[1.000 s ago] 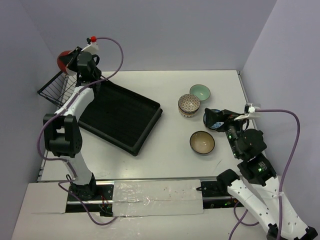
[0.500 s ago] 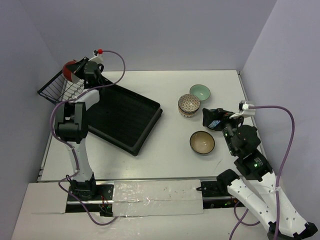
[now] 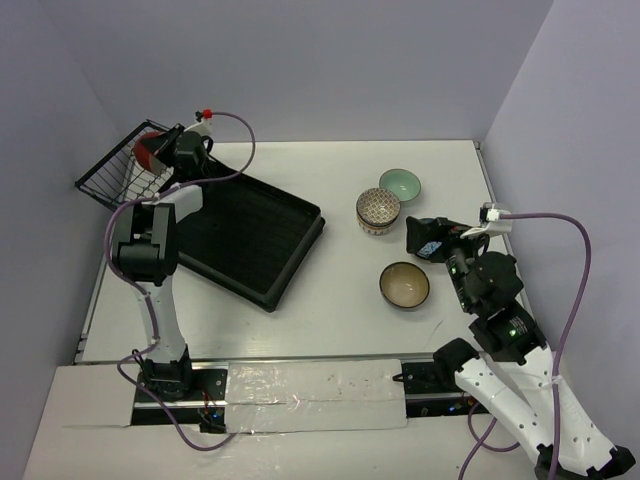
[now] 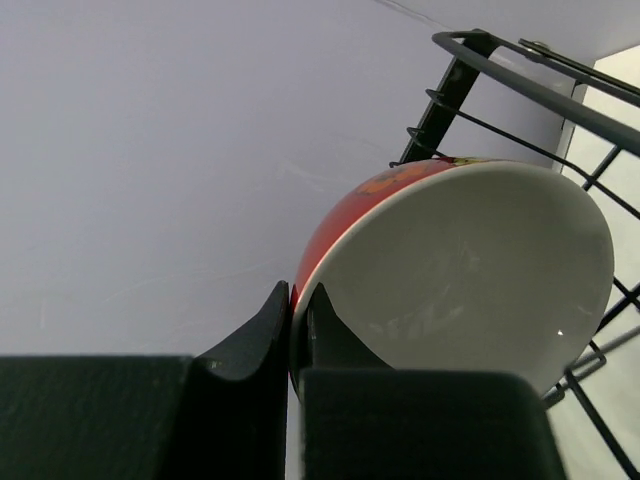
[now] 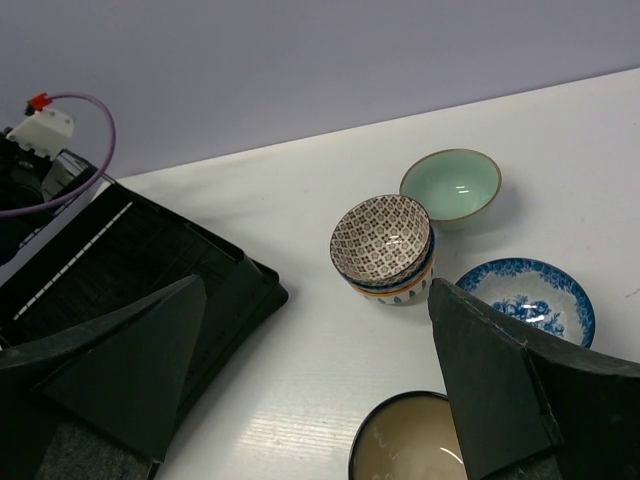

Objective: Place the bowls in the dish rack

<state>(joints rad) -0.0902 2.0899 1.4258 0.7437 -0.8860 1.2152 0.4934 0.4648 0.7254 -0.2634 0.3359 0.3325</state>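
My left gripper (image 3: pixel 166 156) (image 4: pixel 297 292) is shut on the rim of a red bowl (image 3: pixel 149 148) (image 4: pixel 470 260) with a white inside, held tilted at the wire basket (image 3: pixel 112 176) (image 4: pixel 520 90) at the far end of the black dish rack tray (image 3: pixel 240 235) (image 5: pixel 110 270). My right gripper (image 3: pixel 430 240) (image 5: pixel 315 285) is open and empty, above the table near the other bowls. A mint green bowl (image 3: pixel 400 184) (image 5: pixel 451 187), a lattice bowl (image 3: pixel 378 209) (image 5: pixel 381 238) stacked on another bowl, a blue-and-white bowl (image 5: pixel 526 298) and a brown bowl (image 3: pixel 404 285) (image 5: pixel 410 445) sit on the table.
The white table (image 3: pixel 340 300) is walled by purple panels on three sides. A purple cable (image 3: pixel 235 125) loops off the left wrist above the tray. The basket stands against the left wall.
My left gripper has carried the red bowl down and to the right, to the wire basket. The right arm has barely shifted.
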